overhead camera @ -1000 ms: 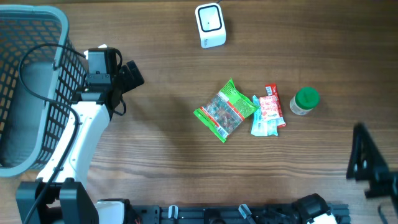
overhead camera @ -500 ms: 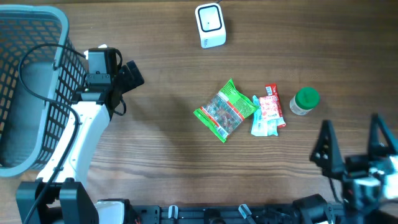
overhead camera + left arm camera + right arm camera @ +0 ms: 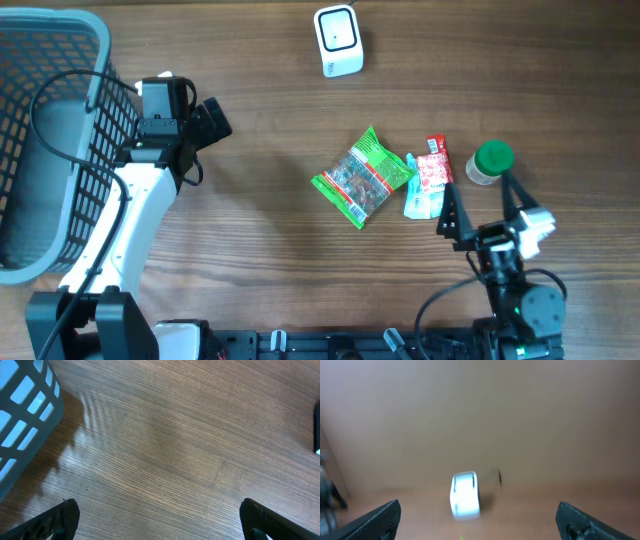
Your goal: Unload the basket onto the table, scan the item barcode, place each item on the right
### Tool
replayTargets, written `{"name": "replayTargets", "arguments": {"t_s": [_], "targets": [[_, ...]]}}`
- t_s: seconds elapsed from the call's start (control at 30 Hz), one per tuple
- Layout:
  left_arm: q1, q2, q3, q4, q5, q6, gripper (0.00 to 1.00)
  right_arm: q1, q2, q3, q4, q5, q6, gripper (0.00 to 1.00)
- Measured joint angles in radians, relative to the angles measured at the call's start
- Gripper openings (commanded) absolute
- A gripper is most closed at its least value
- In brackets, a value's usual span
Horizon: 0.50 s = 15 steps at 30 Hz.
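Since the green snack bag (image 3: 363,176) looks soft, light and crinkly, pinching one edge seems best. It lies mid-table, near the red packet (image 3: 435,172). The right gripper (image 3: 480,206) and left gripper (image 3: 212,120) are wide open and empty. Only the overhead view shows the bag; the right wrist view shows the blurry white scanner (image 3: 465,495) instead.
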Motion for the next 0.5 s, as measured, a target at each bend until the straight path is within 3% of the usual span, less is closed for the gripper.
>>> {"name": "replayTargets", "arguments": {"t_s": [0.17, 0.5], "targets": [[0.000, 0.000, 0.000, 0.000, 0.000, 0.000, 1.00, 0.000, -0.002, -0.005, -0.168, 0.000, 0.036, 1.00], [0.000, 0.000, 0.000, 0.000, 0.000, 0.000, 1.00, 0.000, -0.002, -0.005, -0.168, 0.000, 0.084, 1.00]]}}
